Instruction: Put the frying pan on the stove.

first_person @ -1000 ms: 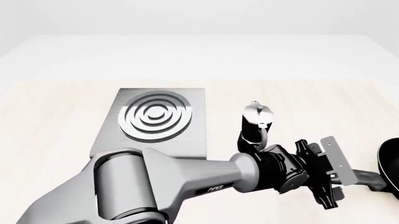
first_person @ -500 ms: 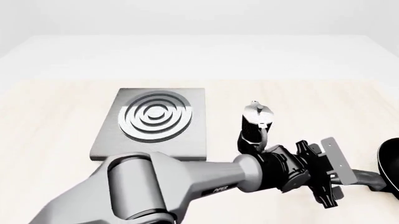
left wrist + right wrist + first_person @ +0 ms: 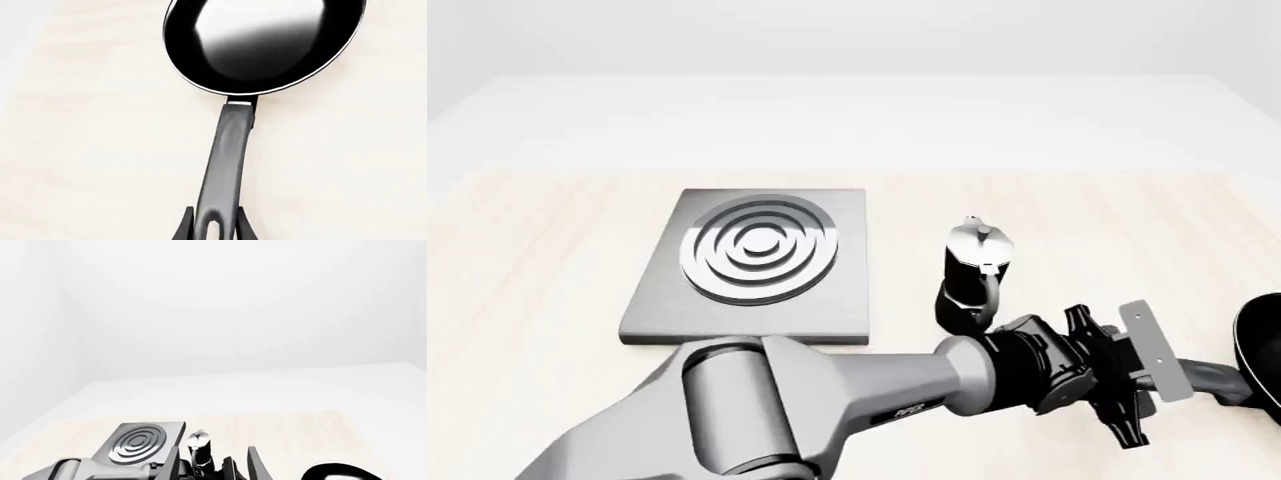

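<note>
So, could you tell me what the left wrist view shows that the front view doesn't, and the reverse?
Only the left wrist view shows the frying pan's glossy inside. Only the front view shows the stove, the moka pot standing right of it, and the left arm reaching across. Both share the pan, which sits at the front view's right edge, and the pale table.
</note>
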